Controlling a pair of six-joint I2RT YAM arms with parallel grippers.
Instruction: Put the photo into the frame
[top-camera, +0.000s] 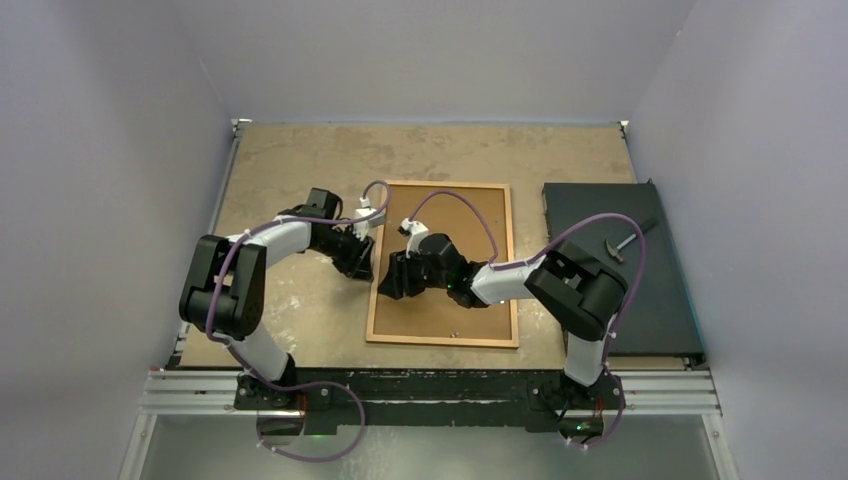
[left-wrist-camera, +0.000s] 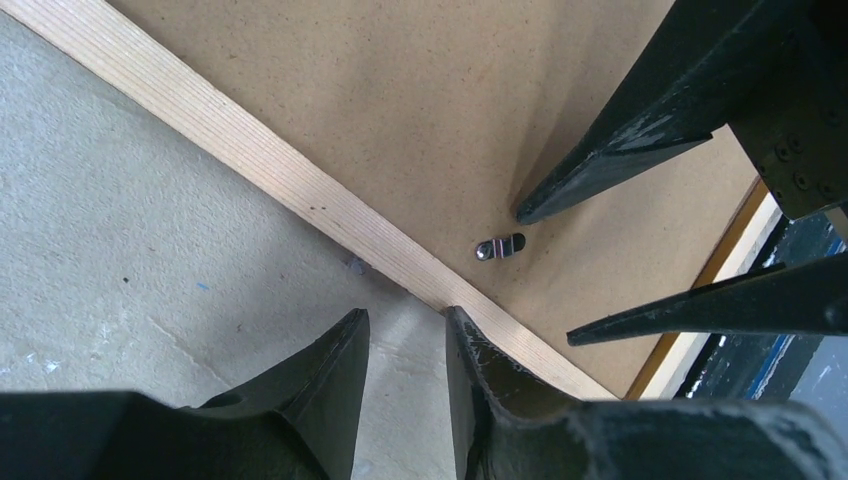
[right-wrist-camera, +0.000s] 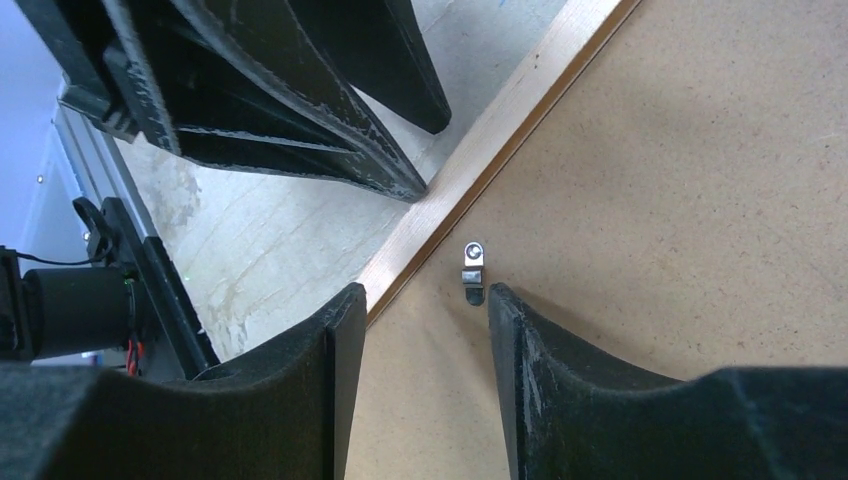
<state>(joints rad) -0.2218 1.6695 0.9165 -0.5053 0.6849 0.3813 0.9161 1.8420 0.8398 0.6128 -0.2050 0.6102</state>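
The orange-brown wooden frame (top-camera: 445, 185) lies flat on the table with a plain brown backing board (top-camera: 420, 315) filling it. The photo is hidden. My left gripper (top-camera: 362, 262) is open and empty at the outside of the frame's left rail (left-wrist-camera: 250, 150); its right finger touches the rail's outer edge. My right gripper (top-camera: 392, 275) is open and empty just above the backing board (right-wrist-camera: 650, 200), inside the same rail (right-wrist-camera: 500, 130). A small metal turn clip (right-wrist-camera: 472, 268) sits by its right fingertip. The clip also shows in the left wrist view (left-wrist-camera: 499, 246).
A black rectangular slab (top-camera: 620, 270) lies right of the frame with a small hammer-like tool (top-camera: 625, 245) on it. The two grippers face each other closely across the left rail. Grey walls enclose the table on three sides.
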